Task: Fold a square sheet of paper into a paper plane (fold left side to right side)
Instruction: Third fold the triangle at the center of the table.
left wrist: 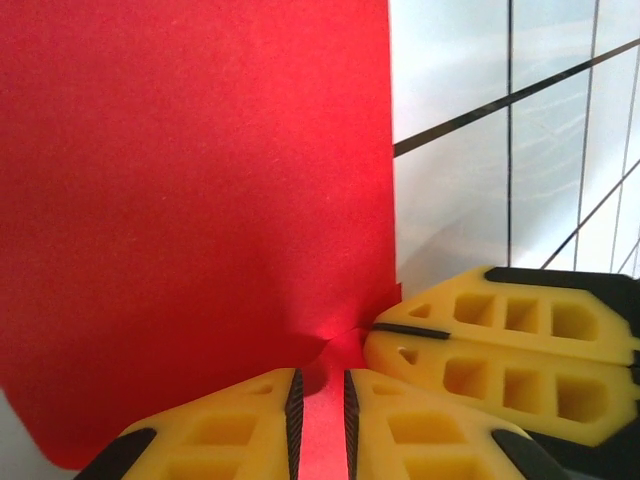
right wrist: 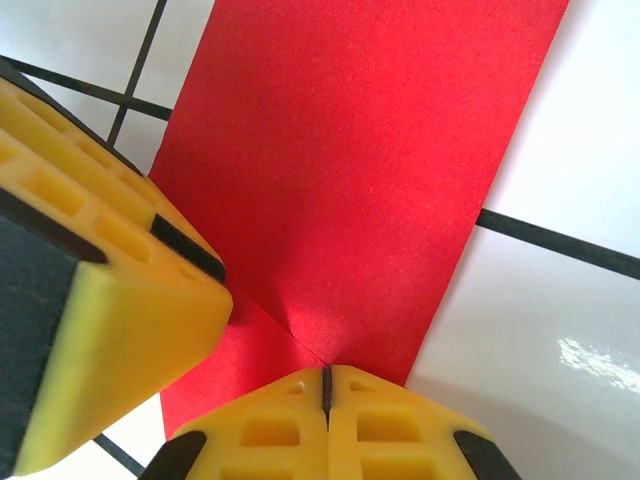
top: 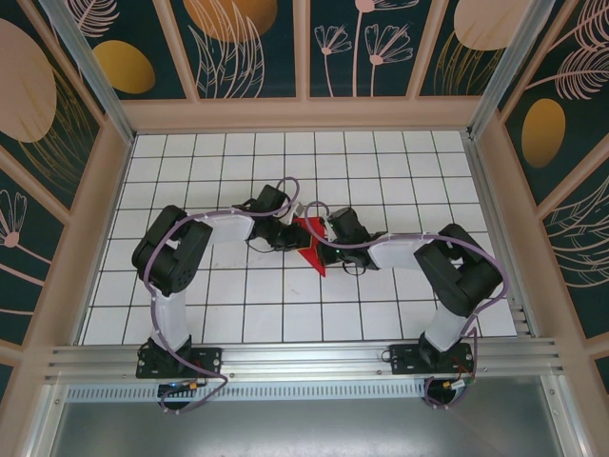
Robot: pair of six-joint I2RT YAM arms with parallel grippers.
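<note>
Left gripper [left wrist: 322, 388]: jaws a narrow slit apart, tips down on the red paper [top: 312, 249], red showing through the gap. Can't tell whether it pinches a layer or only presses. Right gripper [right wrist: 326, 378]: jaws fully together, tip planted on the same sheet, just beside the left tips.

My read: you're setting a crease.
- Use the right tip as the anchor so the sheet can't skate on the glossy white grid table [top: 238, 314].
- Run the left tips along the fold line, light downward pressure, working outward from the anchor.
- Check that the straight edges line up before you press hard. A skewed fold carries into every later one.
- Don't drag with both tips. Thin paper will likely buckle between them.

Paper: plain bright red, matte. The wrist views show a flat band with clean straight side edges, and faint wrinkles running into a dimple right where the tips meet. From the top camera it reads as a small wedge, point toward the near edge, partly covered by the grippers. Not a finished dart yet, I'd say.

It lies mid-table between the two arms, well apart from the patterned walls [top: 57, 143].
</note>
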